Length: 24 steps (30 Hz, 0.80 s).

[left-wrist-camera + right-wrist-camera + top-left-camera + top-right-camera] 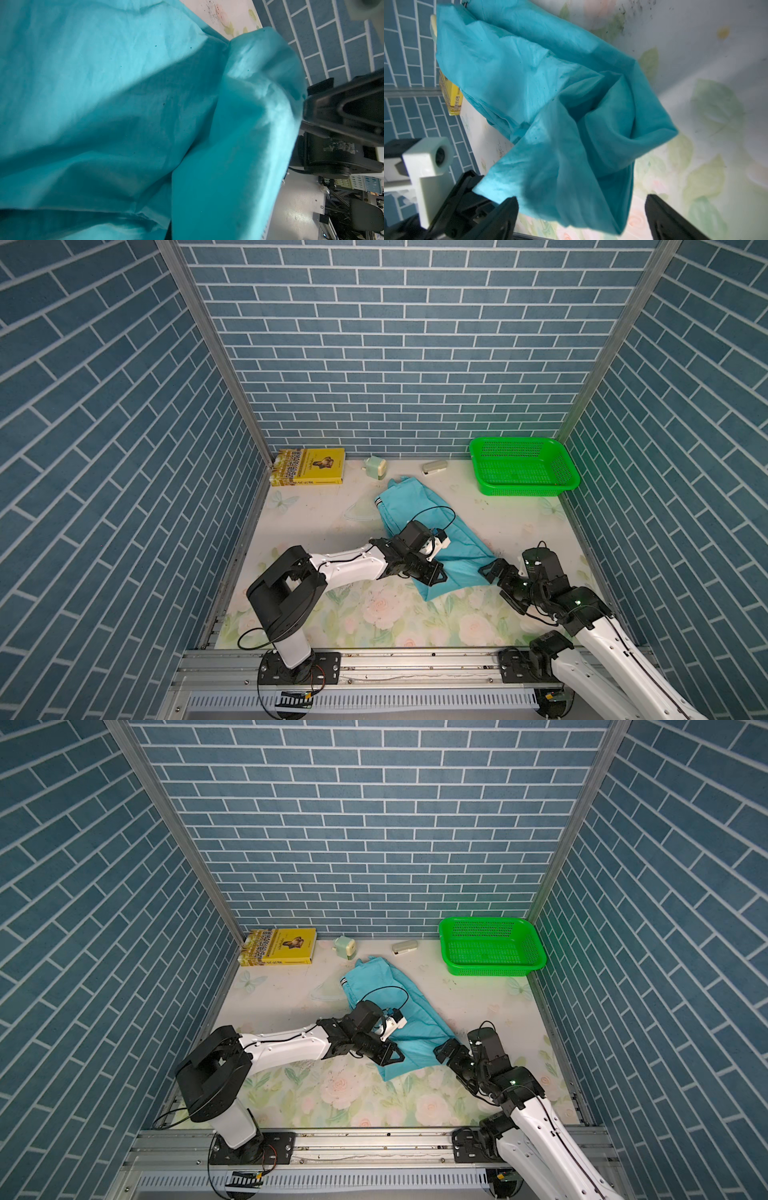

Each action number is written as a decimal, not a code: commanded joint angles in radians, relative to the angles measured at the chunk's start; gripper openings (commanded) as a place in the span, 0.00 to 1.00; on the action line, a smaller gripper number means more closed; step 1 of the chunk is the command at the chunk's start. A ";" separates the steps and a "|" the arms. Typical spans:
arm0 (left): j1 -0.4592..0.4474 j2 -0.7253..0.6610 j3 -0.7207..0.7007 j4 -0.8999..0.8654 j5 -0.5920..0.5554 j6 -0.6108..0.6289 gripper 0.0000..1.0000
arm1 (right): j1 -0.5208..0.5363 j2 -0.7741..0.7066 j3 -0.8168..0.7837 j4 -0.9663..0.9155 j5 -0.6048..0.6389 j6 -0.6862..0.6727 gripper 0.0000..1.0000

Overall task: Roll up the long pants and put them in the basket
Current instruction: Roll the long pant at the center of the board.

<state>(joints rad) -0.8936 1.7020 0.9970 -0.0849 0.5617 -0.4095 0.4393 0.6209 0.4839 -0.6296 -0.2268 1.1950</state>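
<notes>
The pants (pixel 419 506) lie slantwise across the middle of the worktop (pixel 316 531), with the striped waistband (pixel 378 503) toward the far edge and the leg ends toward the near one. My left tool (pixel 434 574) is pressed together, pinching a raised fold at the leg ends. My right tool (pixel 580 199) stands spread just beside that fold, gripping nothing.

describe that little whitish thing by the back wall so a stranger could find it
Find the bright green basket in the far right corner. Just left of it, along the back wall, lies a small whitish item. Unlike the boxy mint-green gadget further left, it is low, long and pale.
</notes>
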 commanded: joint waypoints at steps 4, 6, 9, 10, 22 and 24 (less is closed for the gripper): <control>-0.027 -0.012 -0.016 0.016 -0.022 0.039 0.00 | -0.041 -0.038 -0.164 0.355 -0.072 0.287 1.00; -0.039 -0.011 -0.018 0.015 -0.021 0.058 0.00 | -0.059 -0.020 -0.160 0.388 -0.065 0.285 1.00; -0.058 -0.011 -0.025 -0.002 -0.034 0.105 0.01 | -0.109 0.024 -0.131 0.373 -0.080 0.233 0.94; -0.063 -0.017 -0.032 -0.007 -0.039 0.124 0.02 | -0.135 0.034 -0.124 0.359 -0.091 0.210 0.86; -0.220 -0.164 -0.055 -0.082 -0.410 0.351 0.90 | -0.260 0.149 -0.062 0.226 -0.237 -0.090 0.00; -0.247 -0.164 -0.028 -0.060 -0.494 0.357 1.00 | -0.262 0.144 -0.058 0.220 -0.242 -0.103 0.00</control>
<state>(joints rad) -1.1252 1.5547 0.9253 -0.1520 0.2470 -0.1051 0.1818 0.7689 0.3897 -0.3614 -0.4294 1.1900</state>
